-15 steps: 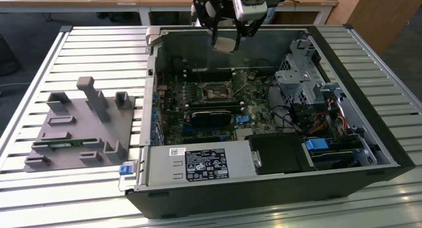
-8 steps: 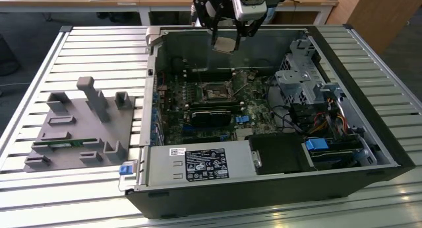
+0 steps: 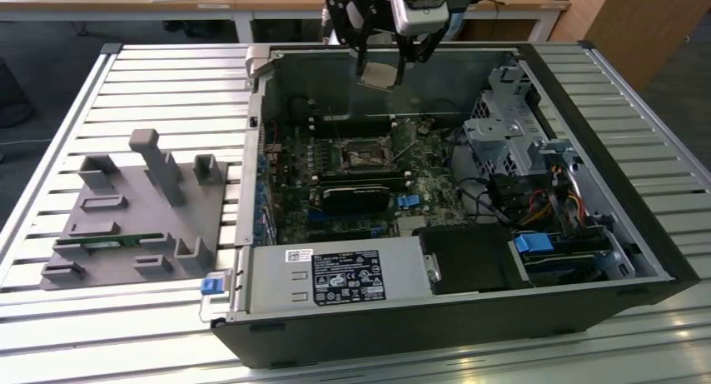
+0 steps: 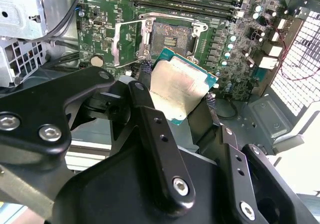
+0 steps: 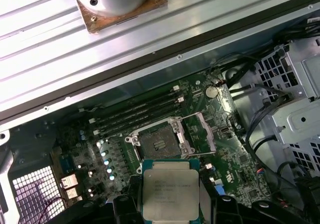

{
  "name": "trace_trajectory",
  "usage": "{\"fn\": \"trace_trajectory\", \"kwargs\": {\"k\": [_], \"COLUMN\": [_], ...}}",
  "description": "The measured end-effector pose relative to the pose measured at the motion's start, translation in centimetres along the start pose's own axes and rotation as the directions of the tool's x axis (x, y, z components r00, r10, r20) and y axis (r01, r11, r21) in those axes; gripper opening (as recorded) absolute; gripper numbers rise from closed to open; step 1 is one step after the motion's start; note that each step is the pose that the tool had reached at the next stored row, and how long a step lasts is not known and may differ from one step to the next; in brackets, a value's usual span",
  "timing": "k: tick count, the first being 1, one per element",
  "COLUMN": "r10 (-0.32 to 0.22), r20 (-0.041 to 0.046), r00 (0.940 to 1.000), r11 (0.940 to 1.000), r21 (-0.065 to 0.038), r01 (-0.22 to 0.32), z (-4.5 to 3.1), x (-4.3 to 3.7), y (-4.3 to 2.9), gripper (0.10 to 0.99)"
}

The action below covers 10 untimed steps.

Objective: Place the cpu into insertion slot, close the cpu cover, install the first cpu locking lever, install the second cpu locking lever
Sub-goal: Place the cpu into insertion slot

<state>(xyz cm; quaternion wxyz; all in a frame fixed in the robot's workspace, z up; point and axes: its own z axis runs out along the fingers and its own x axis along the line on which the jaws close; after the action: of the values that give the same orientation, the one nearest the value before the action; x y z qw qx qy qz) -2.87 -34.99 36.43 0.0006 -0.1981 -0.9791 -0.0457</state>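
Cpu (image 5: 167,189) is hanging in the gripper (image 5: 170,206), with the black fingers (image 4: 145,69) pinching it at two opposite edges. Its pale metal top is facing the first wrist view. The gripper is holding wide on the chip, and in both wrist views the fingers are pressing directly against its edges.

In the exterior view the gripper is hovering over the open computer case (image 3: 467,317), towards the case's far wall. The chip is riding well above the green circuit board (image 3: 435,192).

The insertion slot (image 5: 159,143) is lying exposed on that board with its dark centre showing. The chip is staying apart from it.

The cpu cover (image 4: 146,36) is standing swung open at one side of the slot, and the board is showing through its window.

Outside the case, on the exterior view's left, a grey fixture block (image 3: 133,209) is resting on the slatted table (image 3: 67,109), well apart from the gripper.
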Motion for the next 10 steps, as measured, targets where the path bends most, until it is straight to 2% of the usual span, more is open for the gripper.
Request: {"fn": "trace_trajectory", "kwargs": {"k": [10], "r10": [0.015], "r20": [0.0014], "r00": [0.9999], "r11": [0.9999], "r21": [0.000], "r01": [-0.015], "z": [0.00], "x": [0.00], "y": [0.00], "gripper": [0.541]}}
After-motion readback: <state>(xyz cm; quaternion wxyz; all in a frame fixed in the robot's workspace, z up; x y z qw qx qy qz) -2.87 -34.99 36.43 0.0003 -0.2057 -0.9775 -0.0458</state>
